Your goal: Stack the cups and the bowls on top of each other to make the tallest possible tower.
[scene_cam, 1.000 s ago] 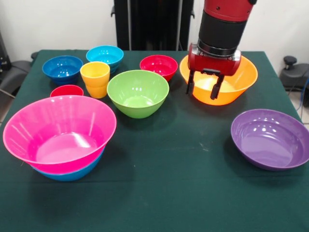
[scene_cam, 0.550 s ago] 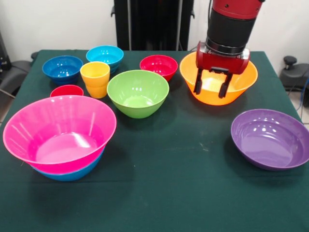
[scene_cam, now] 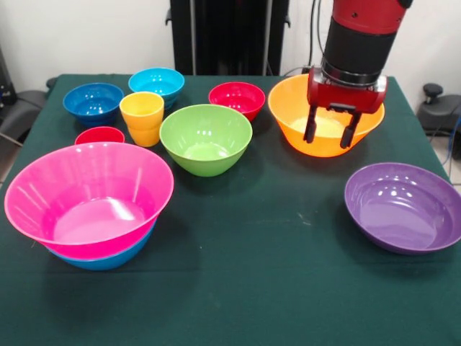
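pincer (scene_cam: 328,133) spread, empty, in front of orange bowl (scene_cam: 295,115) | pink bowl (scene_cam: 86,194) nested in blue bowl (scene_cam: 108,259)

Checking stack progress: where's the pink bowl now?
Front view, near left of the table: the pink bowl sits nested in a blue bowl, in front of the red cup.

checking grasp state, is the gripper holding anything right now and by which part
Nothing is held. The gripper hangs open in front of the orange bowl, with nothing between its fingers.
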Available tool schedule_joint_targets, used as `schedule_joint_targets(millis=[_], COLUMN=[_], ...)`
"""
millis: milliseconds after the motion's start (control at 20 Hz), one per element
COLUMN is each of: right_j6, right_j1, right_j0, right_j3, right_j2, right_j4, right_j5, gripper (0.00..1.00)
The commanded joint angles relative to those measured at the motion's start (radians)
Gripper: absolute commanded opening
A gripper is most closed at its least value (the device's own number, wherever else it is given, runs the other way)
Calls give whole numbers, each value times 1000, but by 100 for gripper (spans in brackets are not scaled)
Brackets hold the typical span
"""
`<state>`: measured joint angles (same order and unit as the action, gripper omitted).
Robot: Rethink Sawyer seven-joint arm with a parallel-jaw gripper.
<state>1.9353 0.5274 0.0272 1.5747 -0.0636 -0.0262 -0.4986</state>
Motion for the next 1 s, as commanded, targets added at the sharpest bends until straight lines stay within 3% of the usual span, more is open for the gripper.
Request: schedule_joint_targets(millis=[50, 600, 1000], right_j6=[186, 151, 122], right_j1=[-91, -97, -22], right_j0=[24, 22, 25], right_j3=[-8, -25, -19], right_j2=[56, 50, 62], right_j4=[33, 39, 44], right_j5=[84, 63, -25], gripper=[100, 100, 100])
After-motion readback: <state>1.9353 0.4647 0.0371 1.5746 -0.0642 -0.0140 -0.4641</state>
